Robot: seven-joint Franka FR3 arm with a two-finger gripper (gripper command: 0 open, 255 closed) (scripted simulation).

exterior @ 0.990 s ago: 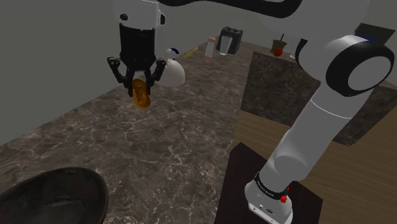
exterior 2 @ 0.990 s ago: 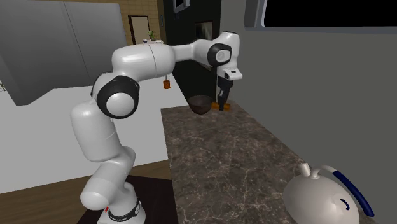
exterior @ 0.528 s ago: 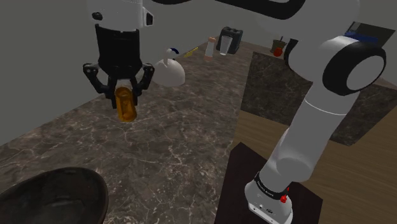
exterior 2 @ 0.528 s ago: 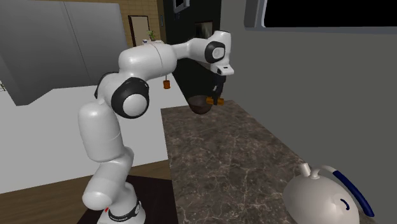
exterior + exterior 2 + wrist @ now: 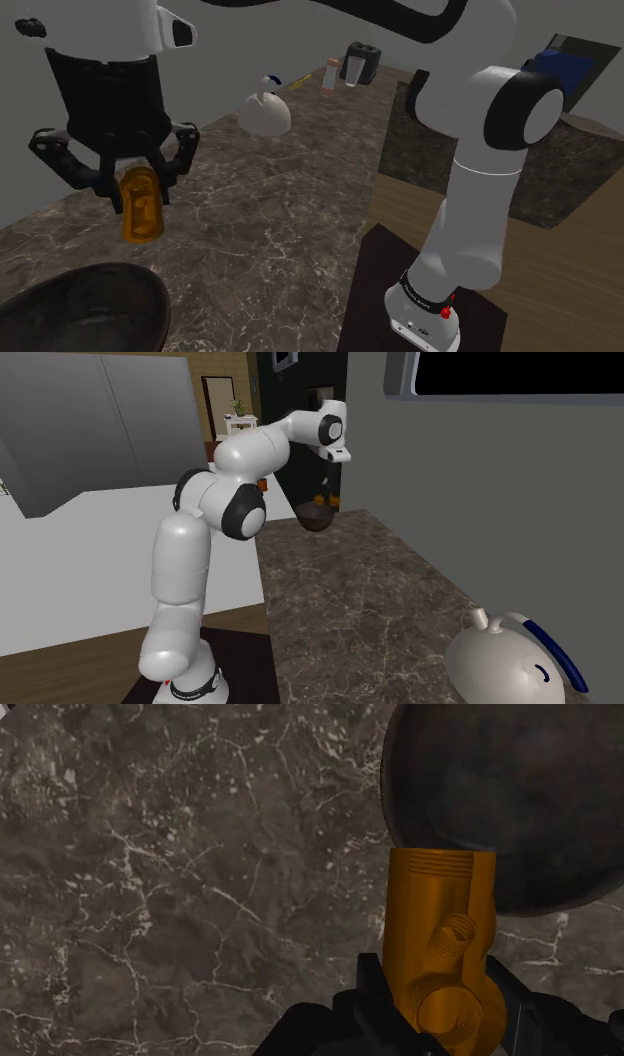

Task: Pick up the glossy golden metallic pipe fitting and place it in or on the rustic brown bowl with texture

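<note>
The claw (image 5: 139, 183) clasps the golden pipe fitting (image 5: 141, 208), which hangs long-axis level above the bench (image 5: 290, 220), with the dark bowl (image 5: 90, 305) just beyond it toward the shoulder view's lower left.

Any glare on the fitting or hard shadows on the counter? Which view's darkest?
Shoulder view: fitting a dull orange-gold with no hotspot. Wrist view: dimmest overall, fitting evenly lit, no glare; counter shows no clear cast shadow; bowl interior reads dark. Second exterior view: brightest, nothing blurred.
</note>
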